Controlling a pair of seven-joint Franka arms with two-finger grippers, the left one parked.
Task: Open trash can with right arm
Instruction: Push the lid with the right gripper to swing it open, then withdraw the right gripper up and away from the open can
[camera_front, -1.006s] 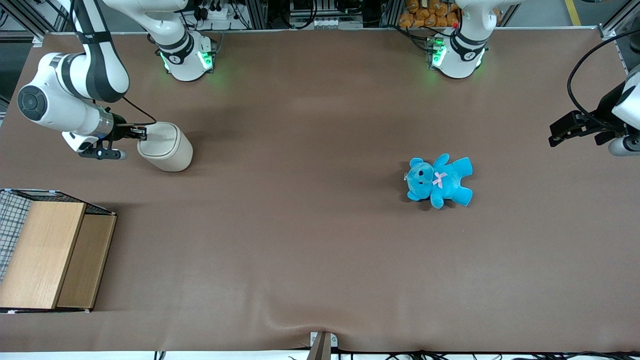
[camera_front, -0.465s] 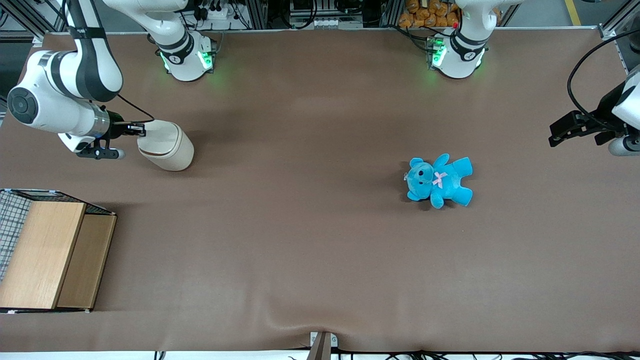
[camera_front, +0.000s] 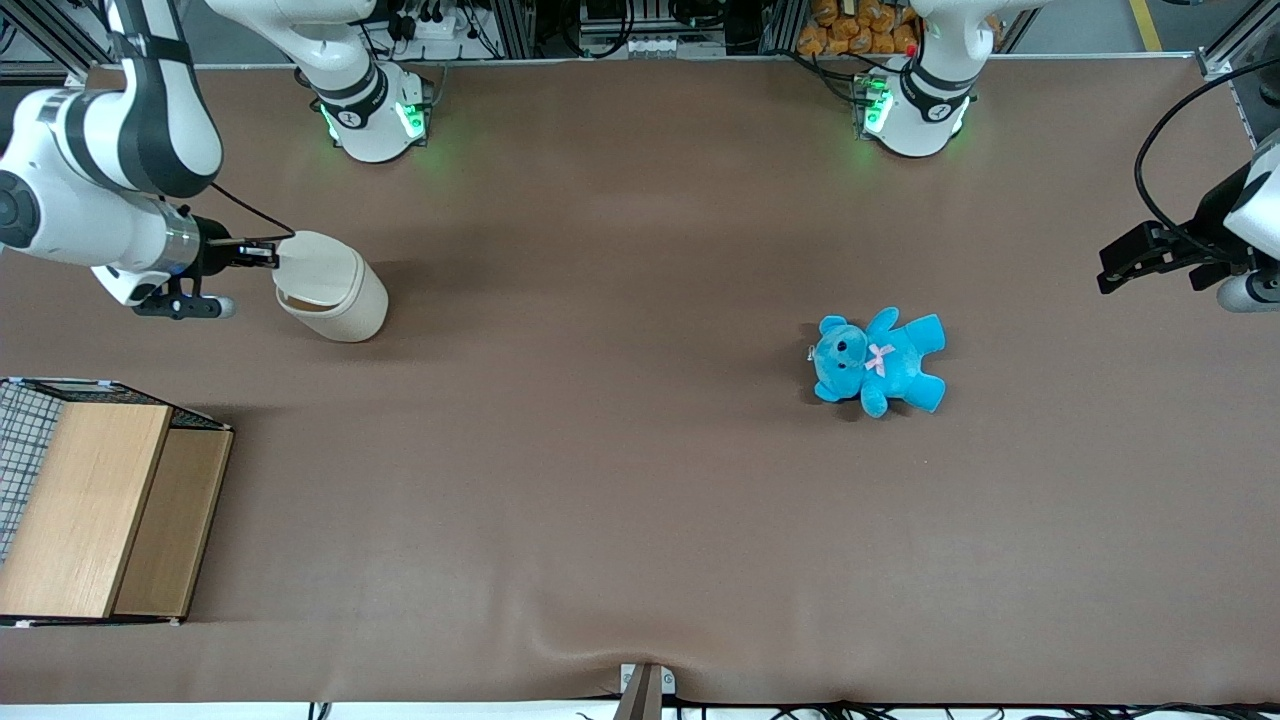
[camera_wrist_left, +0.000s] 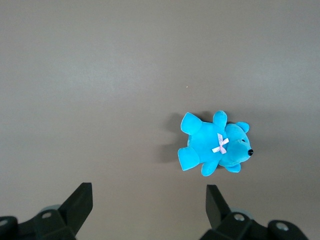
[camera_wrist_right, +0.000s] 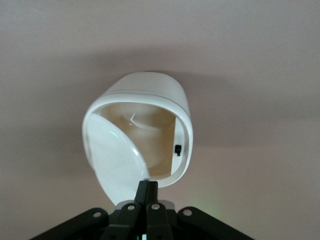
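Bin (camera_front: 335, 298) on desk (camera_front: 640, 480), toward working arm's end. Pincer (camera_front: 268, 254) clamped on lid (camera_front: 308, 266) edge, lid partly raised. Step: swinging lid open. Next, likely: lift further along hinge arc, bin kept steady.

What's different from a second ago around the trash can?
The right arm drew back toward its end of the table, its pincer pulling the lid up; the trash can now gapes open. Can body, teddy bear and wooden box stayed put.
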